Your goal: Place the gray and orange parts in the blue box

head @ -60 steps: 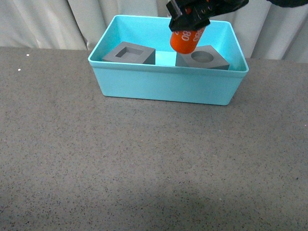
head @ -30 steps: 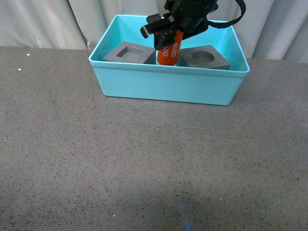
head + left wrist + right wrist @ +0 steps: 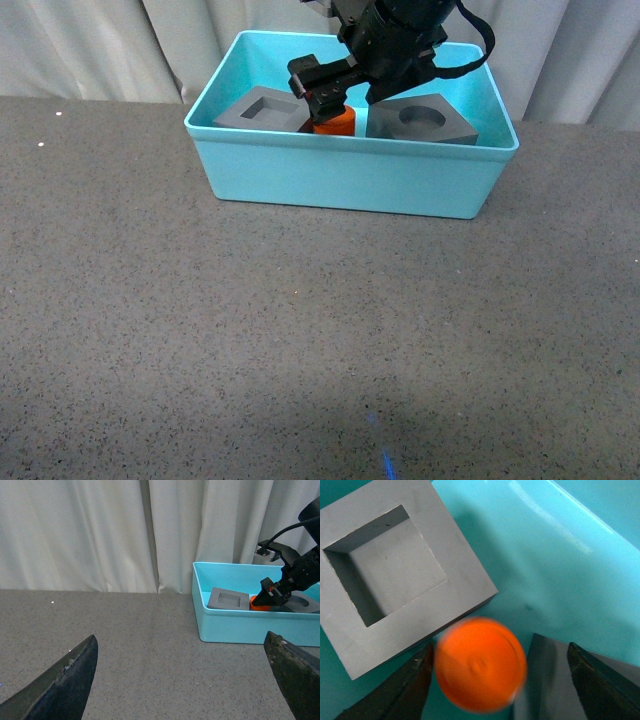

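From here the orange cylinder (image 3: 334, 121) looks like a light, rigid, smooth-skinned part that could slip or roll, so I judge its curved flank is the place to pinch it, square across the middle, rather than by its flat end. It stands upright inside the blue box (image 3: 350, 185), in the gap between the gray cube with the square recess (image 3: 268, 108) and the gray cube with the round recess (image 3: 420, 120); both cubes look stiff and matte, easy to grip on opposite flat sides. The right tool (image 3: 330, 88) hangs directly over the cylinder, and in the right wrist view the orange top (image 3: 480, 664) sits between the two dark fingers (image 3: 400, 695), which stand apart on either side with bare gaps showing, so I read the jaws as spread and not clamping it. The cylinder's image is slightly blurred there. The left tool (image 3: 182, 680) is wide apart too, holding nothing, high over the gray worktop (image 3: 300, 340) and well away from the box.
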